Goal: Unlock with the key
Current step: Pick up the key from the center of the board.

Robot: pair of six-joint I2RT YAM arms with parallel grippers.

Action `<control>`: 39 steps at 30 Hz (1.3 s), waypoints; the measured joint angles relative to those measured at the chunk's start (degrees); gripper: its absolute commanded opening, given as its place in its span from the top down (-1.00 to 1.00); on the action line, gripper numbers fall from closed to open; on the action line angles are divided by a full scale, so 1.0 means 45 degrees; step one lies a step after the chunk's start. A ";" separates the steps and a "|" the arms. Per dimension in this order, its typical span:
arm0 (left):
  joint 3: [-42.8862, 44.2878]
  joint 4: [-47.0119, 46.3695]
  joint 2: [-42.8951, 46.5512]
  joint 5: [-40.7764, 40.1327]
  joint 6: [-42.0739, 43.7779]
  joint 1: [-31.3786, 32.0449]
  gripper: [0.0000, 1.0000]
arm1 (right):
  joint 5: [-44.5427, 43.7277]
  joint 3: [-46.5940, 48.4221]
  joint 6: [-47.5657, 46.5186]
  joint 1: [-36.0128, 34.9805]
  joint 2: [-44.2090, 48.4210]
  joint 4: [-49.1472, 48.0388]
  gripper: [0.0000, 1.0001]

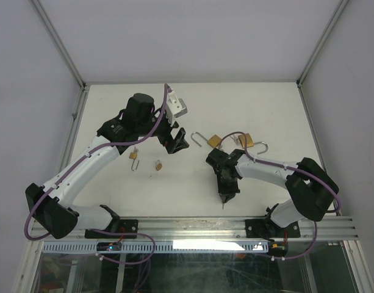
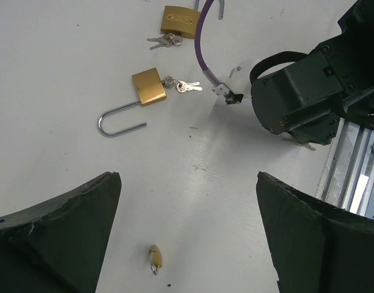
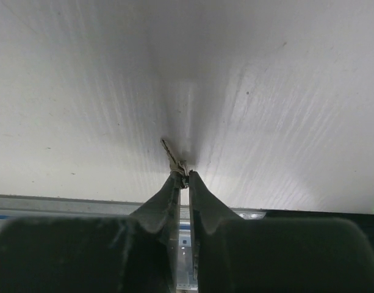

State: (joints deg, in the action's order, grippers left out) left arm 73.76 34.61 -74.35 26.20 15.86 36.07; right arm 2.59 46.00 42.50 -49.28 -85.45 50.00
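Between the left hand's (image 2: pixel 187 183) fingers (image 2: pixel 58 232) only a small padlock (image 2: pixel 155 257) lies on the table (image 2: pixel 52 91); the right arm (image 2: pixel 302 91) crowds beyond.

left gripper (image 2: pixel 188 178) is hanging with jaws spread wide, right gripper (image 3: pixel 187 176) is clamping its fingers (image 3: pixel 165 201) together (pinching a small key (image 3: pixel 171 153), poking out past the tips)

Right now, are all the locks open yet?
Partly. Both big padlocks lie with shackles swung open. The right hand pinches a small key over the table. The left hand is open, empty. One small padlock is open too; the other still looks locked.
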 measured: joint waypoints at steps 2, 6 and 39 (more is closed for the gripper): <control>0.0000 -0.0005 0.0000 0.0024 0.0000 0.0000 -0.89 | -0.0078 0.0155 -0.0146 0.0000 0.0010 0.0165 0.94; 0.0000 -0.0005 0.0000 0.0199 0.0000 0.0000 -0.89 | -0.0311 0.0306 -0.0539 0.0000 0.0005 0.0253 1.00; -0.4299 -0.4877 0.1137 0.5163 0.0340 0.0000 -0.62 | 0.5017 0.5425 -0.6577 0.1107 0.3575 -0.0782 1.00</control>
State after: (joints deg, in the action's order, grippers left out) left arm 54.41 12.67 -69.23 49.43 17.39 36.07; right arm 25.17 70.41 12.91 -44.29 -69.36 46.48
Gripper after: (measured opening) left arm 0.815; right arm 0.010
